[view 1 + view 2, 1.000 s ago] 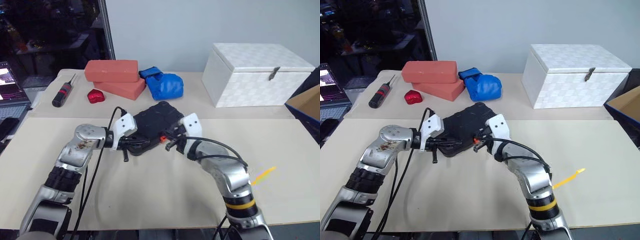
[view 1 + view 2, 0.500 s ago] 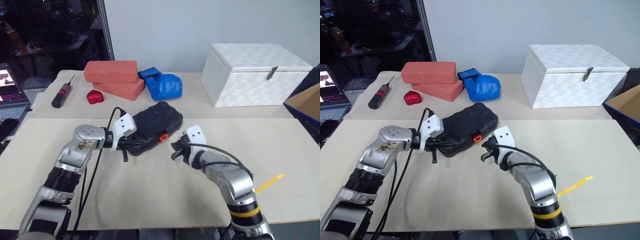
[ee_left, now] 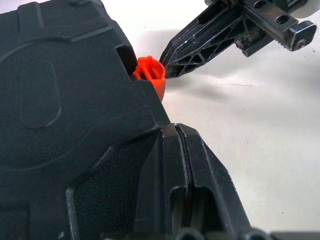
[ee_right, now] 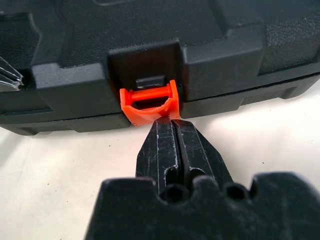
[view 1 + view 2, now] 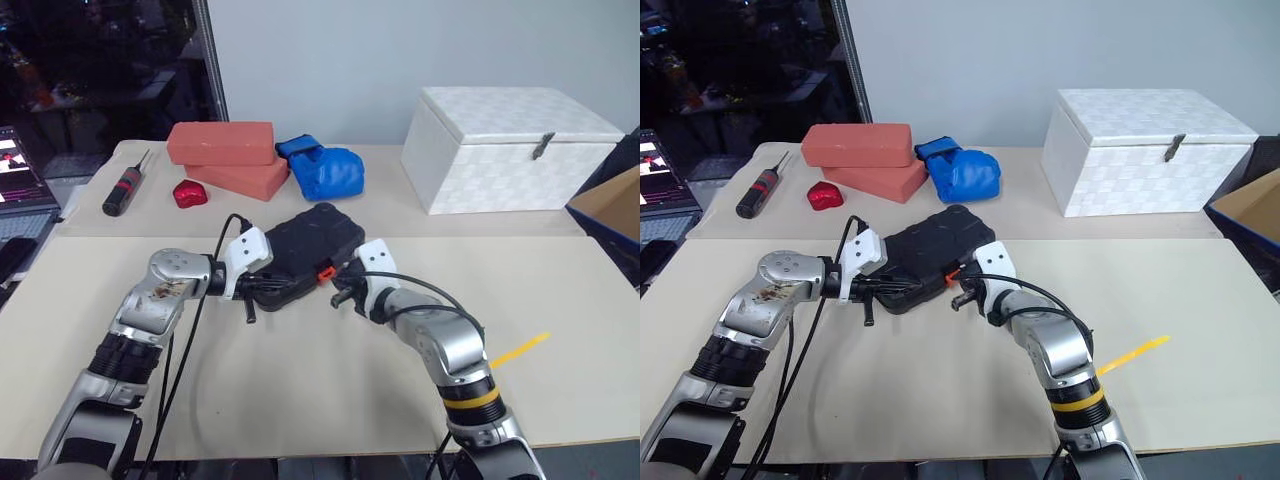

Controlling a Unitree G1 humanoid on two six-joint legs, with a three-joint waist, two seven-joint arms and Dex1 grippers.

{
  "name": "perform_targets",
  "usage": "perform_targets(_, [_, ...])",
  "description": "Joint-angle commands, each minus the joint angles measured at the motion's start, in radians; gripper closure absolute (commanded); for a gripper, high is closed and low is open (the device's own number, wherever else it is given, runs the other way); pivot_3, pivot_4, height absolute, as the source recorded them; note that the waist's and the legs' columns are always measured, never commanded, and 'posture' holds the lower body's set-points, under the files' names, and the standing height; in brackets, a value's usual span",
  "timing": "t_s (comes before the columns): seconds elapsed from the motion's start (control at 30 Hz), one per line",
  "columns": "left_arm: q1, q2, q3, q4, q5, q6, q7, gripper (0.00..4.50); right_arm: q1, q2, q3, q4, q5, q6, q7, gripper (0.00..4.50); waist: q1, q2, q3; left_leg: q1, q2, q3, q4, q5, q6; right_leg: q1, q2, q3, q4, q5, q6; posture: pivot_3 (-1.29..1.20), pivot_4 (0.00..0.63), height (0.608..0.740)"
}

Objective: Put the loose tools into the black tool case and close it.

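With the black tool case lying lid-down near the table's middle, we have our right gripper pinched together, empty, tips touching the underside of the orange latch. Left gripper is also pressed together at the case's left edge, bracing it. Risk: the latch isn't seated yet, and a narrow tip can skid off the tab. If the brace slips, our push just shoves the case away.

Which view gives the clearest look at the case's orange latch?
The right wrist view: the orange latch faces it head-on, the shut right gripper touching its lower edge. The left wrist view shows it side-on; the eye views show a small orange spot on the black tool case.
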Motion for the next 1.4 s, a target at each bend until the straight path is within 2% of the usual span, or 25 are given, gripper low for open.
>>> perform_targets(0.03, [0.052, 0.014, -0.054, 0.044, 0.048, 0.054, 0.012, 4.50, -0.064, 0.028, 0.005, -0.005, 0.003, -0.074, 0.018, 4.48, -0.001, 0.000, 0.000, 0.000, 0.000, 0.000, 0.000, 0.000, 0.000, 0.000, 0.000, 0.000, 0.000, 0.000, 0.000, 0.00, 0.150, 0.740])
perform_targets(0.37, [0.096, 0.015, -0.050, -0.017, 0.034, 0.096, 0.044, 4.50, -0.140, 0.060, 0.011, 0.024, 0.005, -0.064, 0.037, 4.48, -0.026, 0.000, 0.000, 0.002, 0.000, 0.000, -0.006, 0.000, 0.000, -0.002, 0.000, 0.001, 0.000, 0.000, -0.001, 0.00, 0.150, 0.740])
perform_targets(0.6, [0.143, -0.008, -0.019, -0.079, 0.001, 0.122, 0.076, 4.50, -0.191, 0.079, 0.031, 0.093, -0.007, -0.094, 0.063, 4.48, -0.023, 0.001, 0.001, 0.002, -0.001, -0.005, -0.012, 0.000, 0.000, -0.006, 0.005, 0.001, 0.001, 0.004, 0.001, 0.00, 0.150, 0.740])
perform_targets(0.67, [0.155, -0.040, 0.054, -0.136, -0.105, 0.132, 0.054, 4.50, -0.188, 0.076, 0.036, 0.093, -0.010, -0.096, 0.068, 4.48, -0.021, 0.001, 0.001, 0.001, -0.001, -0.005, -0.013, 0.000, 0.000, -0.006, 0.005, 0.001, 0.000, 0.003, 0.001, 0.00, 0.150, 0.740])
perform_targets(0.73, [0.147, -0.069, 0.178, -0.242, -0.320, 0.265, 0.024, 4.50, -0.182, 0.069, 0.033, 0.082, -0.008, -0.091, 0.073, 4.48, -0.020, 0.001, 0.001, -0.002, -0.001, -0.005, -0.012, 0.000, 0.000, -0.007, 0.004, 0.001, -0.001, 0.002, 0.003, 0.00, 0.150, 0.740])
perform_targets(0.83, [0.101, -0.071, 0.299, -0.281, -0.516, 0.447, 0.056, 4.50, -0.166, 0.056, 0.014, 0.046, -0.003, -0.082, 0.069, 4.48, -0.016, 0.000, 0.001, -0.018, -0.001, -0.005, -0.009, 0.000, 0.000, -0.019, 0.003, 0.000, -0.001, 0.002, 0.005, 0.00, 0.150, 0.740])
perform_targets(0.87, [0.082, -0.070, 0.330, -0.277, -0.558, 0.494, 0.079, 4.50, -0.159, 0.052, 0.007, 0.032, -0.001, -0.079, 0.066, 4.48, -0.012, 0.000, 0.002, -0.018, -0.001, -0.005, -0.009, 0.000, 0.000, -0.019, 0.003, 0.000, -0.001, 0.002, 0.006, 0.00, 0.150, 0.740])
perform_targets(0.97, [0.025, -0.041, 0.339, -0.233, -0.533, 0.527, 0.140, 4.50, -0.130, 0.038, -0.036, -0.054, 0.021, -0.043, 0.049, 4.48, 0.003, -0.002, 0.003, -0.018, -0.003, -0.006, -0.009, 0.000, 0.000, -0.019, 0.002, -0.001, -0.001, 0.002, 0.007, 0.00, 0.150, 0.740])
perform_targets(1.07, [0.005, -0.006, 0.265, -0.177, -0.415, 0.469, 0.180, 4.50, -0.105, 0.023, -0.060, -0.120, 0.037, -0.003, 0.038, 4.48, 0.007, -0.002, 0.003, -0.016, -0.003, -0.007, -0.009, 0.000, 0.000, -0.017, 0.002, -0.001, -0.001, 0.002, 0.007, 0.00, 0.150, 0.740])
perform_targets(1.27, [-0.020, 0.065, 0.074, -0.066, -0.193, 0.289, 0.135, 4.50, -0.047, -0.020, -0.067, -0.198, 0.030, 0.096, 0.016, 4.48, 0.010, -0.002, 0.003, -0.016, -0.003, -0.006, -0.009, 0.000, 0.000, -0.018, 0.002, -0.001, -0.001, 0.002, 0.006, 0.00, 0.150, 0.740])
perform_targets(1.4, [-0.047, 0.067, 0.011, 0.001, -0.115, 0.220, 0.124, 4.50, -0.029, -0.034, -0.038, -0.194, 0.009, 0.131, -0.001, 4.48, 0.011, -0.002, 0.003, -0.016, -0.003, -0.006, -0.010, 0.000, 0.000, -0.018, 0.002, -0.001, -0.001, 0.002, 0.005, 0.00, 0.150, 0.740])
